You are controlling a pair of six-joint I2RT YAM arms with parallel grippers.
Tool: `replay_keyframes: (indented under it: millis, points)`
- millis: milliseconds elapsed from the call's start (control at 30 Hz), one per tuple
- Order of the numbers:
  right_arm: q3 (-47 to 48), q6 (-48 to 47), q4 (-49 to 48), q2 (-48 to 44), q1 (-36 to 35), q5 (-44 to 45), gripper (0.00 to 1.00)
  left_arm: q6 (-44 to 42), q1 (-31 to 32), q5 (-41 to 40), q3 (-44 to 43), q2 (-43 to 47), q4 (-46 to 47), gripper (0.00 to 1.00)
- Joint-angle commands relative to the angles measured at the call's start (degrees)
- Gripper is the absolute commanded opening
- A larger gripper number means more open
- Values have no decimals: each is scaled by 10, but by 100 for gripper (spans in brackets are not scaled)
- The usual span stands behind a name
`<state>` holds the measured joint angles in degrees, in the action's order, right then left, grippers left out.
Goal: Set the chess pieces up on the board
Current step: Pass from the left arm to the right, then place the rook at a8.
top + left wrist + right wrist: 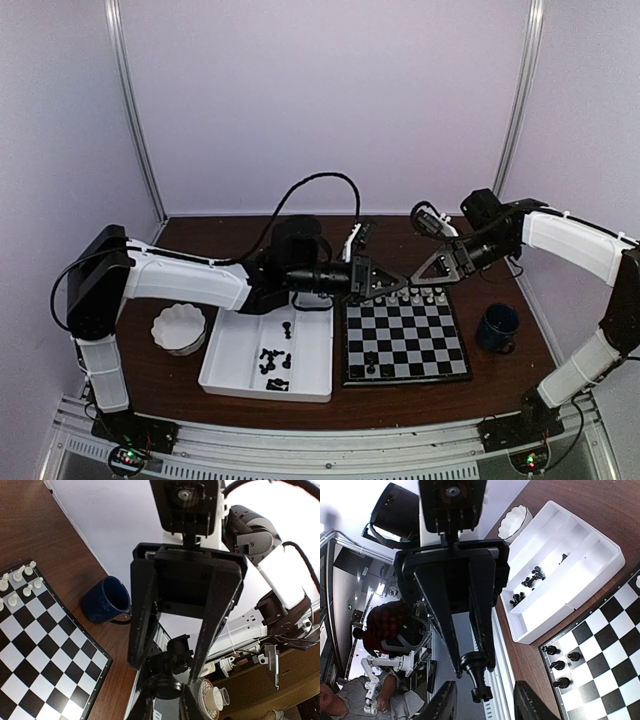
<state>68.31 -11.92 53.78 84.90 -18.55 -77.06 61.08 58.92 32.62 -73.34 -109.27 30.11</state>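
Observation:
Above the middle of the board's far edge my two grippers meet tip to tip. My left gripper [386, 283] [167, 692] is shut on the round base of a black chess piece [169, 682] [477, 677], whose notched top points at the right gripper. The right gripper [414, 279] [482, 702] is open, one finger on either side of that top and not touching it. The board [405, 340] [30, 645] [605, 650] carries white pieces [425, 297] [20, 585] along its far edge and black pieces [372, 367] [560, 665] at its near left.
A white divided tray [235, 350] [580, 575] left of the board holds several loose black pieces [272, 362]. A white scalloped bowl [180, 328] [515, 522] stands left of the tray. A dark blue mug [497, 327] [105, 600] sits right of the board.

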Motion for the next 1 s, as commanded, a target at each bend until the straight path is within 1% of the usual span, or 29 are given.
replay_keyframes:
  millis: [0,67,167,333,367,400,500,567,600,633,700,767,900,967]
  points:
    - [-2,14,-22,-2,3,-44,36,8,-6,1,-11,1,37,9]
    - [-6,21,-30,-5,4,-48,30,10,-8,3,-14,-3,37,9]
    - [-16,47,-58,-10,10,-56,27,11,-8,4,-15,-5,38,9]
    - [-20,58,-74,-9,21,-58,18,13,-9,4,-15,-8,36,10]
    - [-20,58,-75,-10,22,-54,15,14,-9,4,-15,-9,34,12]
    - [-18,57,-75,-10,25,-49,14,14,-8,5,-16,-9,29,17]
    - [-8,23,-46,-13,36,-15,11,2,-9,2,-16,-9,9,35]
    - [13,-42,15,-12,39,21,9,-19,-10,-4,-16,-2,-18,42]
    - [24,-78,49,-12,39,43,9,-31,-11,-10,-13,4,-35,54]
    - [37,-111,85,-11,39,70,8,-42,-11,-15,-8,11,-48,62]
    - [59,-179,152,-13,40,125,6,-64,-16,-22,7,29,-68,64]
    - [63,-214,184,-23,40,187,5,-83,-21,-31,24,48,-90,64]
    - [34,-253,190,-71,38,343,5,-126,-29,-62,52,86,-153,64]
    - [18,-280,202,-93,35,398,5,-149,-31,-86,57,106,-188,64]
